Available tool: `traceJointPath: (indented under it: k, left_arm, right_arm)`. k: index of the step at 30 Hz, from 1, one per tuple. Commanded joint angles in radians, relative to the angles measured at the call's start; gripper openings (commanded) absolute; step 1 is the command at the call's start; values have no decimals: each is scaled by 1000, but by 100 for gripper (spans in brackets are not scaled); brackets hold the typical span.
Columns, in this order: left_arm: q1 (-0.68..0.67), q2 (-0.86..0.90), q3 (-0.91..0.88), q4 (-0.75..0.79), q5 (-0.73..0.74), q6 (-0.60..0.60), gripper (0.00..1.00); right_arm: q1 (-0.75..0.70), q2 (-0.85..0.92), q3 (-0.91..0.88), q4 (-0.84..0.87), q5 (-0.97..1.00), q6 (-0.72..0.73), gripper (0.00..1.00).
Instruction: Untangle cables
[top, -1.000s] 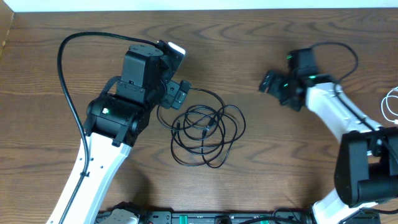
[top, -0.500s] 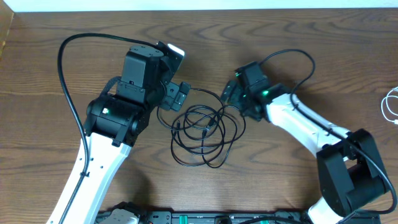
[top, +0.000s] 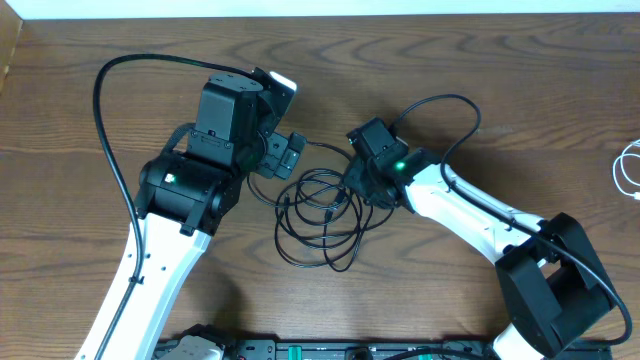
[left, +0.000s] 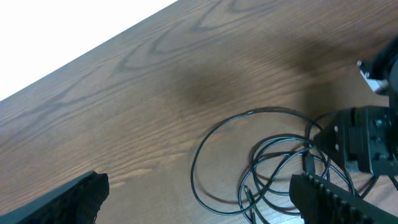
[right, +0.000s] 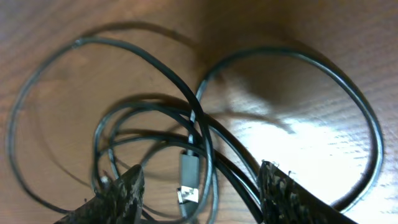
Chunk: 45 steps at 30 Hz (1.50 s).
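Observation:
A tangle of thin black cable (top: 325, 215) lies in loops at the table's middle, with a small plug end (right: 189, 177) among the strands. It shows in the left wrist view (left: 261, 168) and the right wrist view (right: 186, 124). My right gripper (top: 352, 185) is open, low over the tangle's upper right edge, its fingers (right: 199, 196) straddling the plug and several strands. My left gripper (top: 285, 155) is open, high above the tangle's upper left loop; its fingertips (left: 199, 202) are apart and empty. A white cable (top: 630, 170) lies at the far right edge.
The left arm's thick black cable (top: 105, 110) arcs over the table's left. The right arm's cable (top: 450, 110) loops above its wrist. The table's far edge (top: 320, 12) runs along the top.
My right arm has swung left from the table's right side to the tangle and now sits over its upper right edge. The left arm has not moved.

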Motion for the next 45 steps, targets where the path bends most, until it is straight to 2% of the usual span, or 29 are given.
traceJointPath:
  k: [1,4,12,19,21,24,27,29,33,37,40,45]
  left_arm:
    - [4,6,2,-3,13,-12,98]
    - [4,6,2,-5,12,-12,98]
    - [4,6,2,-10,13,-12,98]
    - [4,6,2,-10,13,-12,98]
    - [4,6,2,-10,13,-12,98]
    - [4,6,2,-10,13,-12,98]
    - [4,6,2,-10,13,-12,98]
    - [4,6,2,-10,13,-12,98]
    - [4,6,2,-10,13,-12,98]
    - [4,6,2,-10,12,-12,98]
    - [4,6,2,-10,12,-12,98]
    - [4,6,2,-10,12,-12,98]
  right_arm:
    - [21,-19,0,-34,31,14,58]
    - [27,-19,0,-93,60,13,63]
    - [33,-19,-1,-198,70,8,64]
    - [48,-19,-1,-185,71,1,46]
    - [55,-19,-1,-171,71,-8,38]
    - [66,-19,-1,-140,70,-45,32]
    - [77,-19,-1,-100,70,-120,20]
    - [79,-19,-1,-79,71,-167,1]
    - [79,-19,-1,-43,134,-267,1]
    - [66,-21,11,-36,296,-346,1]
    - [40,-29,61,-41,360,-464,1]
    - [11,-79,235,-71,362,-709,1]
